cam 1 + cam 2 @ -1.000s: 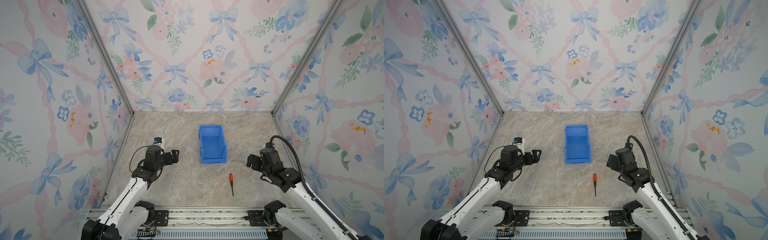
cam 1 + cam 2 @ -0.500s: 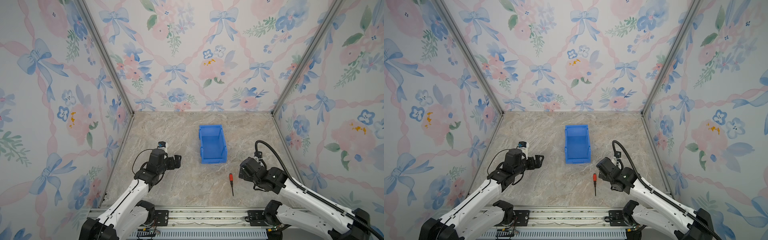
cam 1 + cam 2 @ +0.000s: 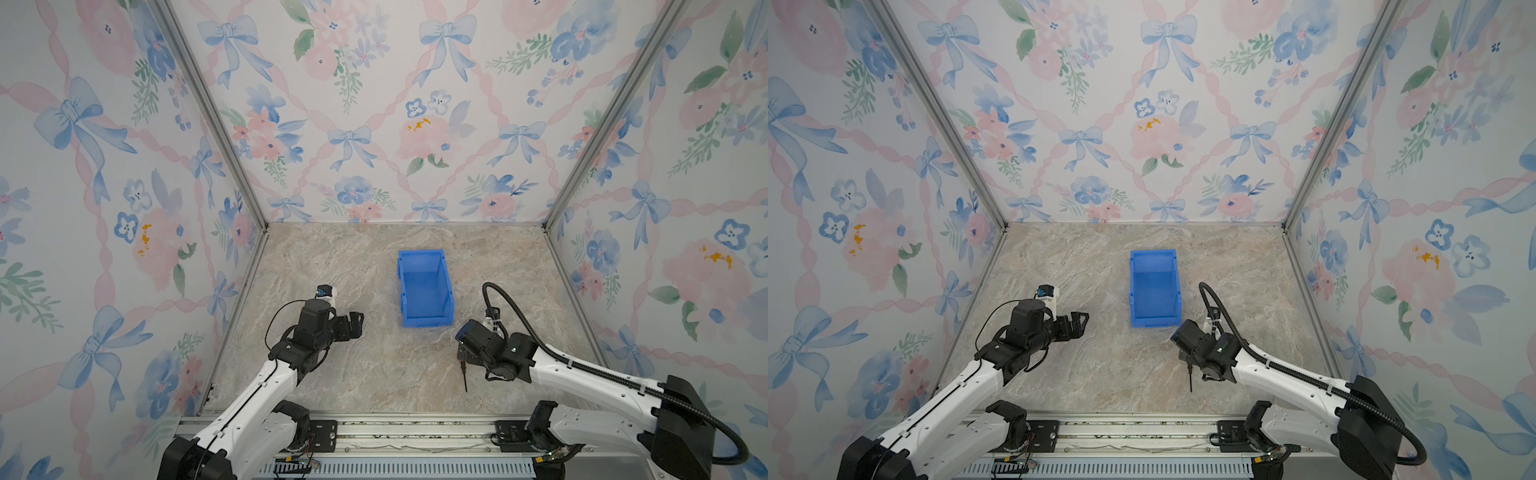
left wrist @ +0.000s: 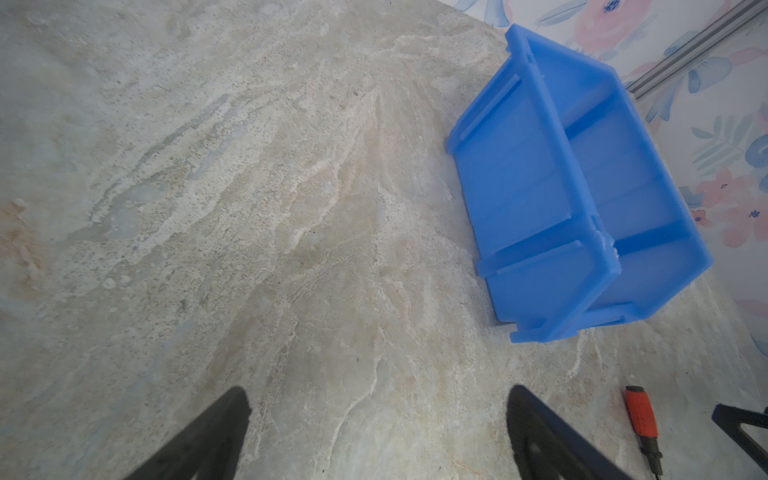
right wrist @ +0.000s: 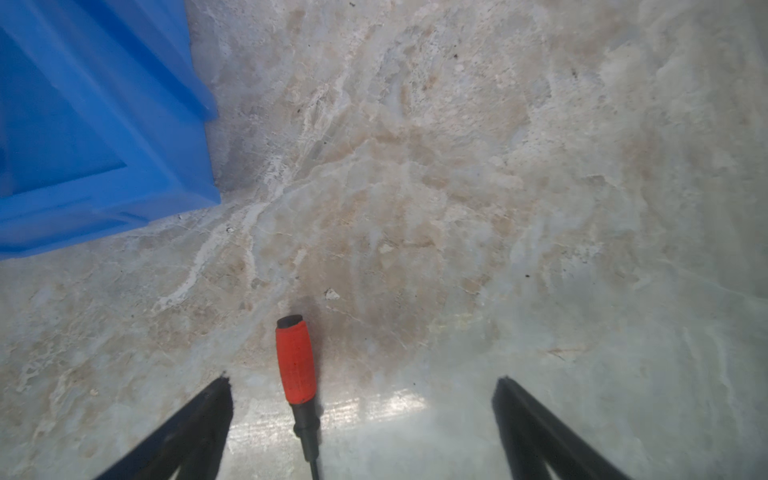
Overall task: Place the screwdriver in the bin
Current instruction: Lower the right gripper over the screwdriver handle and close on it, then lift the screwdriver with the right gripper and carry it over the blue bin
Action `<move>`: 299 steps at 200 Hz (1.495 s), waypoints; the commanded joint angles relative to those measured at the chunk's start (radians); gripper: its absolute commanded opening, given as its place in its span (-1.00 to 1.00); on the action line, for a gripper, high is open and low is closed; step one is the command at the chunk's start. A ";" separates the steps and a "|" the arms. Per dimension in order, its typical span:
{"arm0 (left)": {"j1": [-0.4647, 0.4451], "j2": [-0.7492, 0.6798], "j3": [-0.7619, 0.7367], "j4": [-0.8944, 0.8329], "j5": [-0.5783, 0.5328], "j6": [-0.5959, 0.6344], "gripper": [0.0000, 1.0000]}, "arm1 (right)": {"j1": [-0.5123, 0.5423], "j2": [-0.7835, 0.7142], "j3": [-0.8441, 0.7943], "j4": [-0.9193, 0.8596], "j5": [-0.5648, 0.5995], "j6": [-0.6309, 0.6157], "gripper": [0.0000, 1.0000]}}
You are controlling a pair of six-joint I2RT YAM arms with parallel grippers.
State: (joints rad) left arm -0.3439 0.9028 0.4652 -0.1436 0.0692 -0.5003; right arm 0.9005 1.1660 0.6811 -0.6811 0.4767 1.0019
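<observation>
The screwdriver (image 5: pixel 296 374) lies on the surface (image 5: pixel 540 208) between the spread, empty jaws of the nearer right gripper (image 5: pixel 363 380), long axis 12-to-6 o'clock in a top view, handle toward the bin (image 3: pixel 426 321) at 11 o'clock; the left gripper (image 3: pixel 358 323), likewise spread, stands at 10 o'clock.

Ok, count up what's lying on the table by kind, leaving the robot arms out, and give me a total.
Screwdriver: 1
Bin: 1
Total: 2
</observation>
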 commanded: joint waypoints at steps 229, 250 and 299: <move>-0.003 0.027 -0.003 0.010 0.022 0.000 0.95 | -0.064 0.281 -0.076 0.267 -0.196 -0.058 -0.32; -0.003 0.020 -0.008 0.011 0.017 -0.003 0.95 | -0.064 0.288 -0.065 0.251 -0.196 -0.070 -0.44; -0.003 -0.005 -0.023 0.010 0.009 -0.009 0.95 | -0.063 0.290 -0.033 0.206 -0.187 -0.109 -0.75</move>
State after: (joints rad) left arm -0.3439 0.9188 0.4557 -0.1432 0.0868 -0.5026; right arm 0.8440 1.4254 0.6468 -0.4187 0.3298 0.9134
